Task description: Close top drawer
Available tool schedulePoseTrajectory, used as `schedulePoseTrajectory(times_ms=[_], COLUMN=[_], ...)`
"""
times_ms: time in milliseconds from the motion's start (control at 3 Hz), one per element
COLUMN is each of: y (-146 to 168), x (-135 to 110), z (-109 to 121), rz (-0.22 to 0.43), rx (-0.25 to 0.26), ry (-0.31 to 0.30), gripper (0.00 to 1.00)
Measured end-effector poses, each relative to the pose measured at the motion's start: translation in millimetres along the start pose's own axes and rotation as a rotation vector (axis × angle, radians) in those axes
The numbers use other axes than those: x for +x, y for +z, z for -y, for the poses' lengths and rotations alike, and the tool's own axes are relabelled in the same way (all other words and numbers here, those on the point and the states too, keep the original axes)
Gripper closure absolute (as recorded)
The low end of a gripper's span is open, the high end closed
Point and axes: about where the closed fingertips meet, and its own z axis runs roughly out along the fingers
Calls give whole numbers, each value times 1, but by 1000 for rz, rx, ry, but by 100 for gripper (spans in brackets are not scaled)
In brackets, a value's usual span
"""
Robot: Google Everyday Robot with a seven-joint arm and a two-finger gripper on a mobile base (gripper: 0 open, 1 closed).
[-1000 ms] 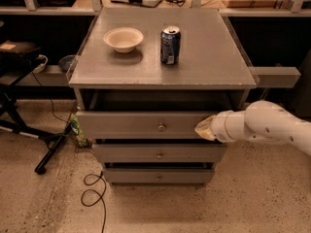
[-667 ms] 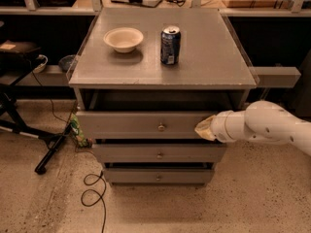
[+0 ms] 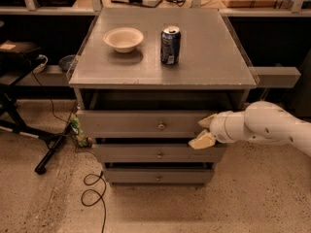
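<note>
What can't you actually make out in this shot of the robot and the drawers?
- Inside of the top drawer: camera view, only a dark gap shows beneath the tabletop, which overhangs it.
- Whether the tool, at the right end of the drawer's front, is touching it: the tool's own body covers that spot.
- The rest of the arm and the robot's base: cut off by the right edge.

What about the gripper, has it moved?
No. The gripper sits by the top drawer's right end, just as far from the knob as before.
</note>
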Motion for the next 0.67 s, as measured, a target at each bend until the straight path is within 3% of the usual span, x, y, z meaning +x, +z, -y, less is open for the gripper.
schedulePoseTrajectory(times_ms=[667], y=[-1], x=[-1], z=[-7], rz=[0], rx=[0], ry=[0], gripper=[0])
